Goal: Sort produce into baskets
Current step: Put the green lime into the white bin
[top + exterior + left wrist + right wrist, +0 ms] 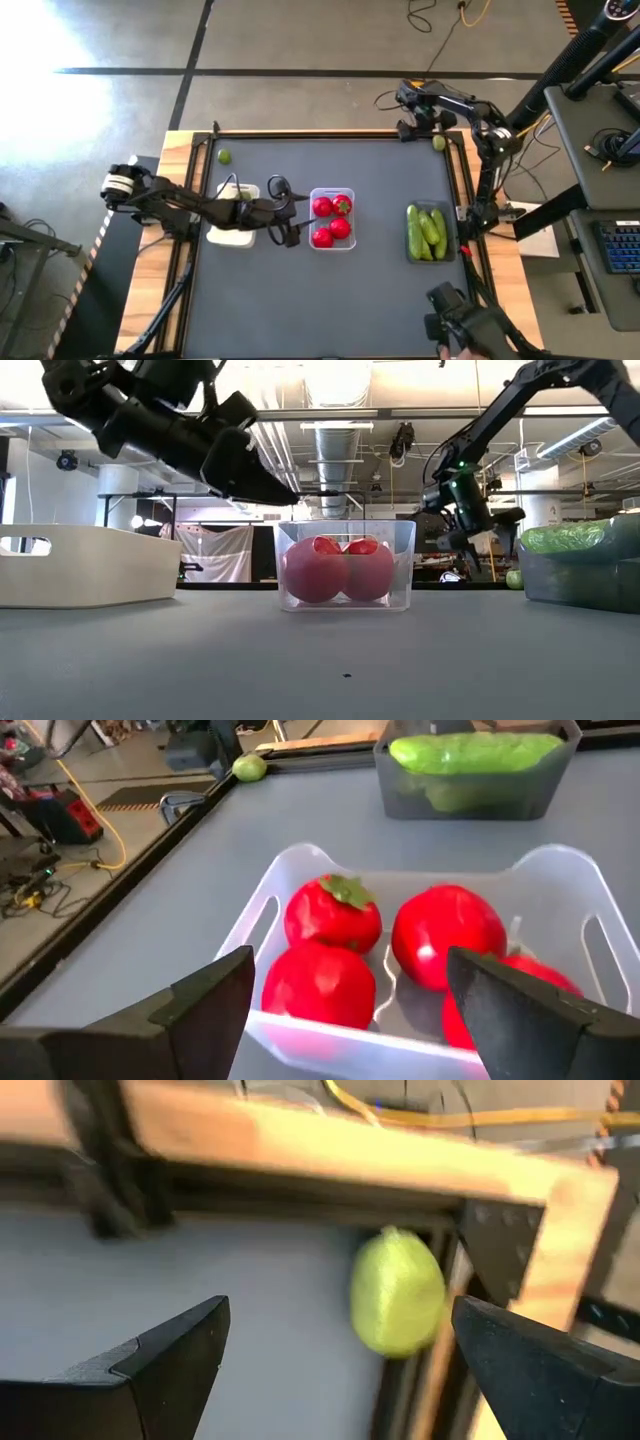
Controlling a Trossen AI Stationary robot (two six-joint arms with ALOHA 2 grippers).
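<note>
The lime (397, 1292) lies in the table's far right corner. Right tool (340, 1355) open before it. Likely light, smooth, prone to rolling; grip across its middle. Left tool (350, 1010) open beside the clear basket (332, 219).

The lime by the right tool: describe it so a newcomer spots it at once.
Go to the table's far right corner, where the right tool hovers open. The lime lies there against the wooden frame, outside every basket. The other lime sits at the far left corner.

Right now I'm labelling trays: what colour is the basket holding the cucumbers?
Dark grey basket, translucent; the left wrist view shows it best.
</note>
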